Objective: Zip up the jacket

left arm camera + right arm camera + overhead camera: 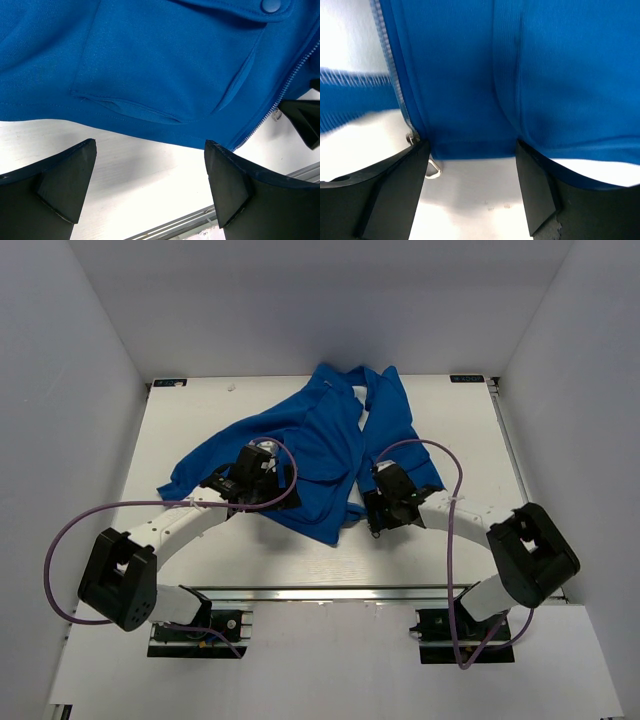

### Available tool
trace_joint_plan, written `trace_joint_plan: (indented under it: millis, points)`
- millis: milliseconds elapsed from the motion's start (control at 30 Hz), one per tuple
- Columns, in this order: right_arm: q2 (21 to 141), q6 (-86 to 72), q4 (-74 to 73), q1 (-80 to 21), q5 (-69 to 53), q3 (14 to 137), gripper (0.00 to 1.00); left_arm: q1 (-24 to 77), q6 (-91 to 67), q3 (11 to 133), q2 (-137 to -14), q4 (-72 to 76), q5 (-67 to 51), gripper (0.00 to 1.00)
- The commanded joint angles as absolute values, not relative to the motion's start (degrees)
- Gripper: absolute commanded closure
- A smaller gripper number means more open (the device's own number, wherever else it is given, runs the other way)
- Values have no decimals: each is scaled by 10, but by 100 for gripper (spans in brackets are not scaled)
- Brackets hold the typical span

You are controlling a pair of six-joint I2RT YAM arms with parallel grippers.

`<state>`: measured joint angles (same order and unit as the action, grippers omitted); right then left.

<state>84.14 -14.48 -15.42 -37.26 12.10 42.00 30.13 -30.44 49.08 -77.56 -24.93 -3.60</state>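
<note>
The bright blue jacket [320, 440] lies spread and unzipped on the white table [200, 410], collar to the far side. My left gripper [247, 478] hovers over its left front panel, open. In the left wrist view the left gripper [150, 145] has only bare table between its fingers [65, 185], just below the hem, a pocket [130, 107] and the silver zipper [280, 95]. My right gripper [385, 502] is at the right panel's bottom edge. In the right wrist view the right gripper [470, 147] is open, its fingers straddling the hem [470, 145], with the zipper slider [412, 137] and pull ring [434, 171] at the left fingertip.
A metal rail [380, 592] runs along the table's near edge, behind the arm bases. White walls [60, 390] close in the table on the left, right and far sides. Purple cables [450, 480] loop off both arms.
</note>
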Motion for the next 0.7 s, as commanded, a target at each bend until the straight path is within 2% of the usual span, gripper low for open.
trace_joint_plan:
  millis: [0, 233, 567, 667]
  points:
    - [873, -141, -155, -376, 146, 454, 25, 303, -298, 497, -766, -243, -41, 2]
    - [900, -160, -159, -376, 95, 454, 30, 303, -297, 494, -758, -250, -32, 2]
    - [940, -220, -195, -393, 95, 431, 34, 303, -292, 496, -753, -256, -22, 2]
    - [950, -246, -221, -405, 115, 430, 49, 303, -292, 499, -756, -256, -21, 2]
